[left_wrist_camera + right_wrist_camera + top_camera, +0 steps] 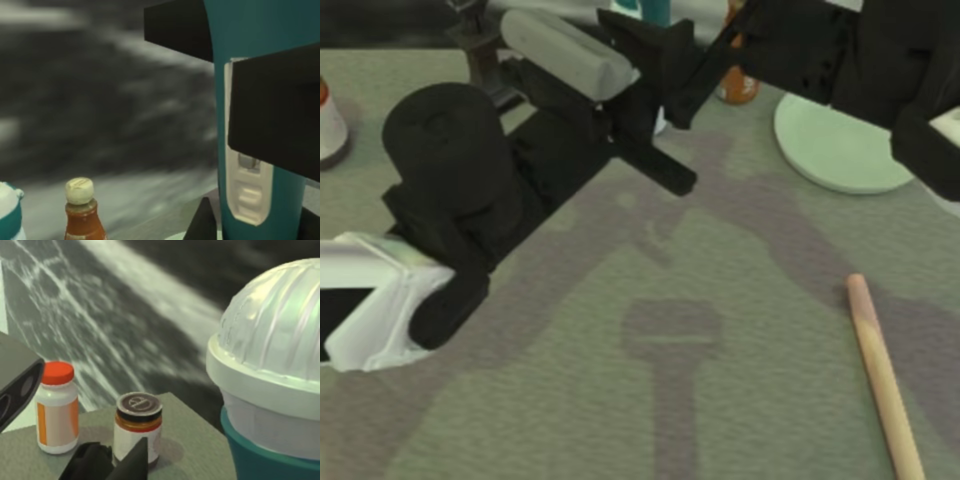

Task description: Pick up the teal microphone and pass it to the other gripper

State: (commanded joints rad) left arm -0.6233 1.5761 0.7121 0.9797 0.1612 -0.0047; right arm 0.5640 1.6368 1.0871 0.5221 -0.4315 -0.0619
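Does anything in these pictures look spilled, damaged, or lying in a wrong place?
Nothing stands out. The left hand holds the teal microphone above the table, near the right hand. The bottles stand upright, and the wooden stick lies flat.

teal microphone (252, 75), upright, clamped between claw fingers (275, 115)

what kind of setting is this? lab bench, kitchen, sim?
Likely a rendered tabletop test scene, not a real room: a grey-green table scattered with unrelated props, such as a sauce bottle, a pale round plate and a wooden stick.
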